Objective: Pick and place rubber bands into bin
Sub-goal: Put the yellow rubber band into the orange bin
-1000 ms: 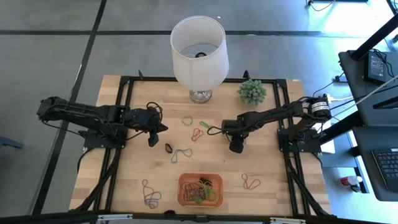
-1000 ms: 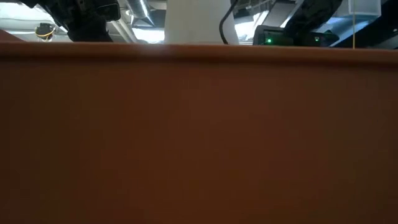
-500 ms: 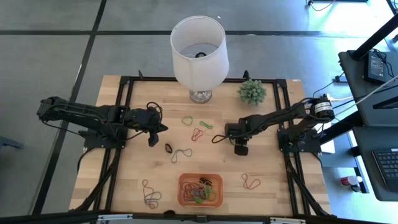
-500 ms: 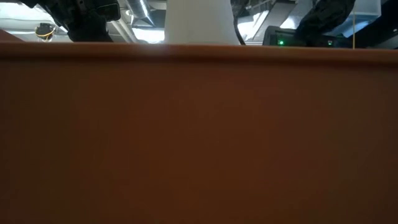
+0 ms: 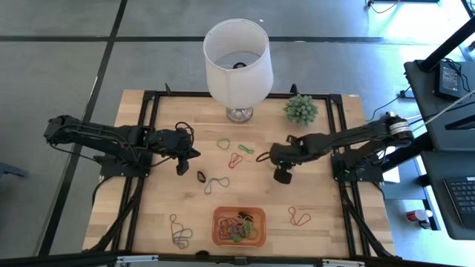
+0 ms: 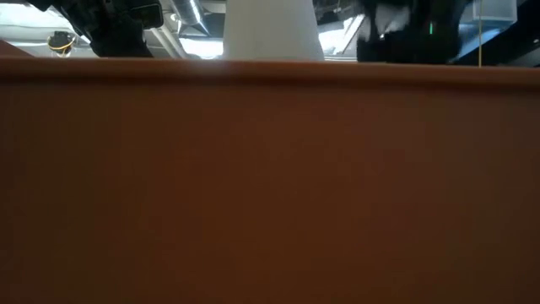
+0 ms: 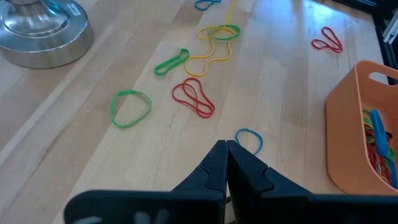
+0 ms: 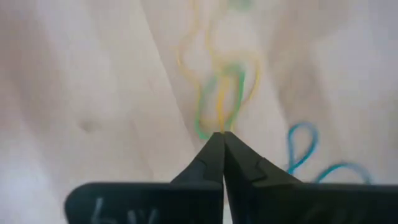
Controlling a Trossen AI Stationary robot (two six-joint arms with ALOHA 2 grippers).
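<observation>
Your two grippers: the left gripper [image 7: 225,149] pinched together on nothing mid-desk; the right gripper [image 8: 222,138] clamped on thin yellow and green rubber bands [image 8: 219,93]. One shallow, round-cornered orange plastic bin [image 5: 239,225], several coloured loops inside, sits at the desk's [image 5: 326,200] near edge; other twisted loops lie scattered.

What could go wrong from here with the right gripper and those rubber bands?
The right gripper is shut with a yellow band and a green band tangled right at its tips; it may lift both, or grip neither and come up empty. Carried bands could snag or drop before the bin.
</observation>
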